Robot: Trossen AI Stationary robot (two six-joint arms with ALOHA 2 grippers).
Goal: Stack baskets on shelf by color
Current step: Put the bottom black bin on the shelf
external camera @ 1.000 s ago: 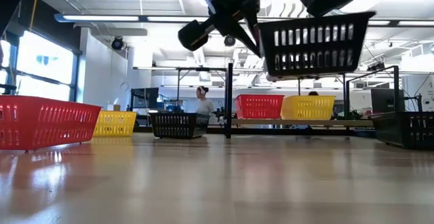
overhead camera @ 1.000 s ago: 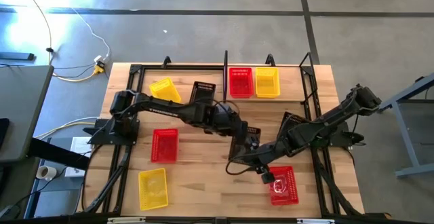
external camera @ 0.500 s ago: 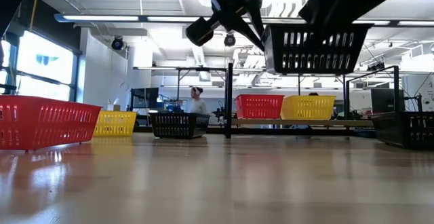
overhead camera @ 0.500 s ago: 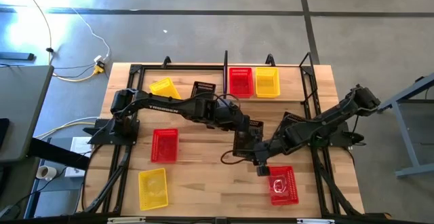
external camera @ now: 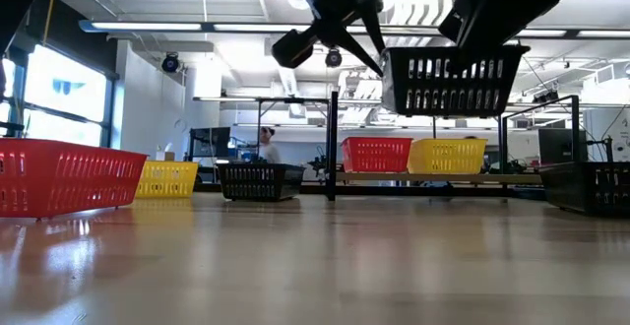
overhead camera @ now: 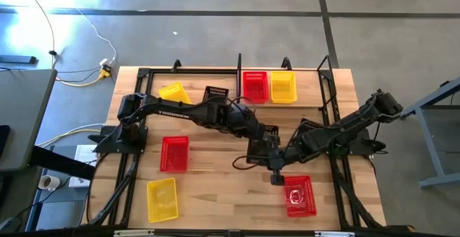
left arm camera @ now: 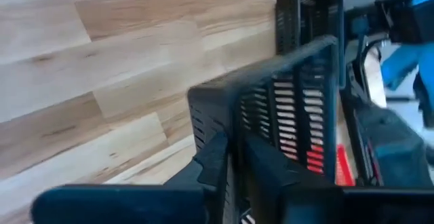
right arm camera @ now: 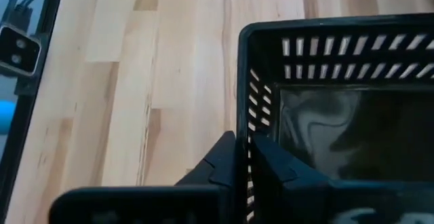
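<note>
A black basket (external camera: 453, 80) hangs in the air above the middle of the desk (overhead camera: 215, 172), gripped from 2 sides: the left jaws (left arm camera: 234, 157) are pinched tight over one wall, the right jaws (right arm camera: 242, 161) likewise over another. This looks like a handover or shared carry. Next, 1 arm probably must release so the other can take the basket to the shelf (overhead camera: 309, 90), well beyond both jaws. Both arms reach inward, meeting mid-desk.

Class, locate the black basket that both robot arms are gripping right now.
The black basket hangs in the air above the table's middle, held between the left tool and right tool, just up-table of the red basket in the high view.
</note>
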